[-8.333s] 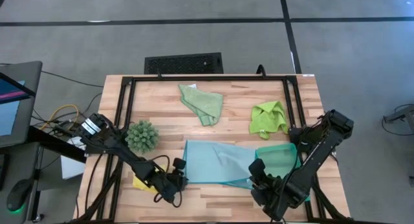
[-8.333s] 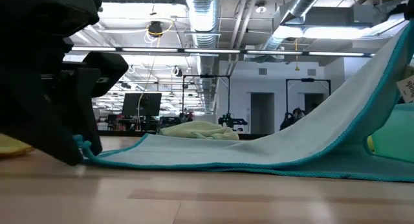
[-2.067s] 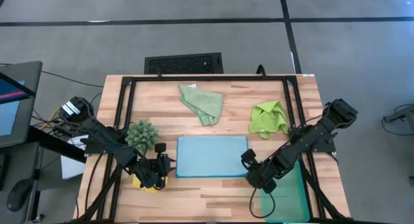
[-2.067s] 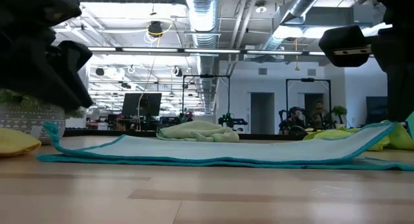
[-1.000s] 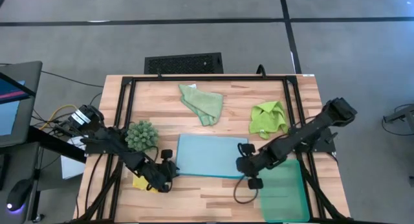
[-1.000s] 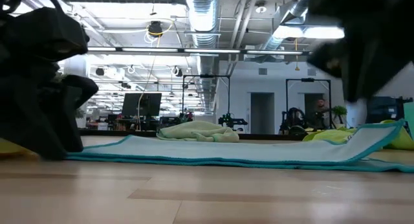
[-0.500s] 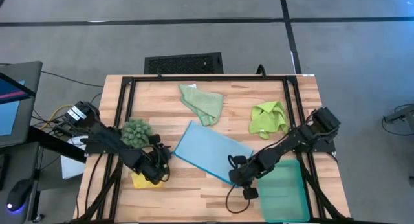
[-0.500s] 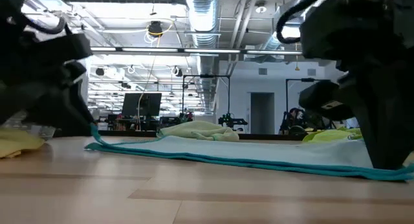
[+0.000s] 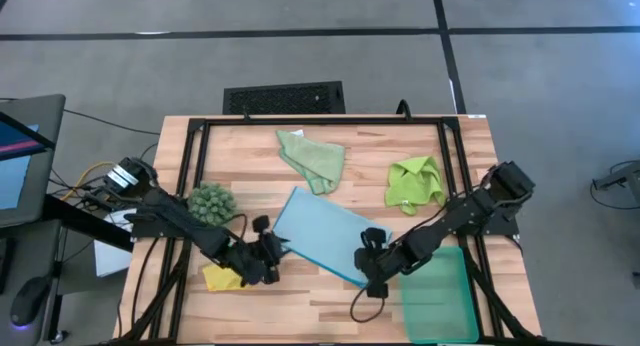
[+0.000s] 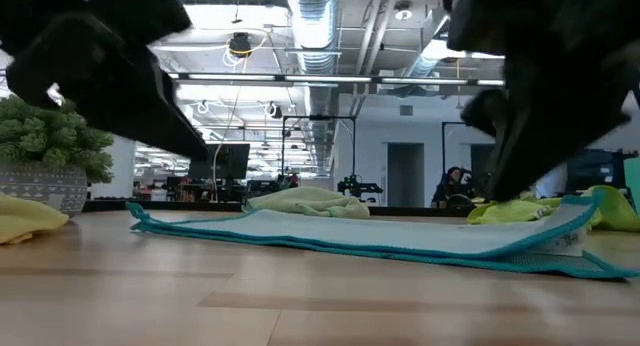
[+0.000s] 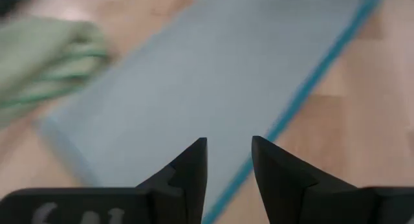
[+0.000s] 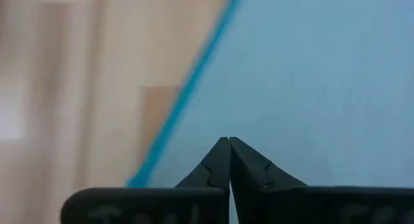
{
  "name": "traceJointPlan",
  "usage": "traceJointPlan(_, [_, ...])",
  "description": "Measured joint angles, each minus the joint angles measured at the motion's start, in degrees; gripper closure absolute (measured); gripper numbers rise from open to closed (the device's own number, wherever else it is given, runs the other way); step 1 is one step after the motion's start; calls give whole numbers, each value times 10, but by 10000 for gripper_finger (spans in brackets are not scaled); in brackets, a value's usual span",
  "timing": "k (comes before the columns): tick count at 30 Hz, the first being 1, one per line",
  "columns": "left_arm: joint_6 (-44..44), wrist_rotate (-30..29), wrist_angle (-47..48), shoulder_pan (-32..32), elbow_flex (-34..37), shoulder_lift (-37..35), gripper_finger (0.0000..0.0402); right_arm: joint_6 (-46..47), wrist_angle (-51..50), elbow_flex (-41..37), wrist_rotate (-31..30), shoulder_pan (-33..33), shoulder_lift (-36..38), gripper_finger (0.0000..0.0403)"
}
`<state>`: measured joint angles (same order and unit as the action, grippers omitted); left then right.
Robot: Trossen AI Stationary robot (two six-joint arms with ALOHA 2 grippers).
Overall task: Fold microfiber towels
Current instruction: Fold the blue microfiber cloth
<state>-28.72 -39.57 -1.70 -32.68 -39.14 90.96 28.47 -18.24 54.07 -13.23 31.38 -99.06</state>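
Observation:
The light blue towel (image 9: pixel 328 231) lies folded and slantwise at the table's middle, flat on the wood, with its right end (image 10: pixel 578 214) curled up. My left gripper (image 9: pixel 274 249) hangs open just above the towel's left edge (image 11: pixel 297 101). At the towel's near right corner is my right gripper (image 9: pixel 366 266), shut, its tips (image 12: pixel 229 141) over the blue cloth just inside the teal hem. The yellow towel (image 9: pixel 221 278) lies near left, the sage green one (image 9: pixel 312 158) at the far middle, and the lime one (image 9: pixel 415 181) far right. My right gripper comes slanting down from above with its shut fingertips (image 12: pixel 220 153) at the light blue towel's top face (image 12: pixel 304 81), a little inside the hemmed edge (image 12: pixel 187 88). I cannot tell whether they touch the cloth or hold any of it.
A dark green spiky clump (image 9: pixel 212 203) in a pot stands at the left, behind my left arm. A teal tray (image 9: pixel 437 291) lies at the near right, under my right arm. A black frame (image 9: pixel 320 119) runs round the tabletop. Bare wood shows along the near edge.
The light blue towel has turned about on the table from square to slantwise: its left end has swung toward the far edge, its right end toward the near edge. My right gripper has gone toward the table's left with it. My left gripper has risen off the table.

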Motion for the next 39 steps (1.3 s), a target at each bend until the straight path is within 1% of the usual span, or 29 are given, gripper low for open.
traceJointPlan(3, [12,46,-33,24,3,42,288,25,7,-15,3,-8,-19,382])
traceJointPlan(6, [11,51,-5,49,4,73,288,23,30,-16,21,-5,-37,388])
traceJointPlan(8, [10,45,8,67,1,83,288,10,67,-15,53,1,-52,389])
traceJointPlan(11, [17,38,38,88,1,82,288,-3,177,-13,83,9,-89,383])
traceJointPlan(15, [58,48,76,101,3,57,288,-29,286,10,86,12,-136,377])
traceJointPlan(18, [75,51,98,105,4,23,288,-32,312,40,80,7,-161,383])
traceJointPlan(22, [81,47,111,95,-5,-24,288,-34,308,67,14,9,-157,394])
traceJointPlan(23, [83,46,100,93,-6,-29,288,-41,308,68,-1,10,-150,396])
traceJointPlan(25, [99,54,38,81,-10,-27,288,-58,303,67,-27,17,-127,395])
traceJointPlan(26, [112,58,17,76,-8,-29,288,-61,306,68,-32,19,-117,393])
traceJointPlan(27, [126,70,-23,70,-8,-22,288,-63,298,67,-34,22,-106,389])
traceJointPlan(28, [140,92,-73,66,-9,-8,288,-65,270,62,-38,29,-89,386])
traceJointPlan(29, [150,114,-104,63,-10,4,288,-65,237,59,-44,34,-75,382])
traceJointPlan(31, [162,146,-145,55,-9,26,288,-63,210,62,-43,36,-69,377])
traceJointPlan(33, [165,173,-187,56,-15,61,288,-53,136,44,-36,44,-50,377])
traceJointPlan(34, [165,173,-182,56,-13,69,288,-40,128,42,-24,45,-52,378])
traceJointPlan(35, [165,173,-181,55,-13,82,288,-23,140,38,-12,45,-60,380])
traceJointPlan(37, [165,171,-180,66,-17,112,288,8,101,15,-3,46,-57,386])
traceJointPlan(38, [165,166,-163,70,-15,117,288,18,88,12,0,47,-64,388])
traceJointPlan(39, [165,160,-144,77,-13,119,288,27,107,13,5,44,-78,389])
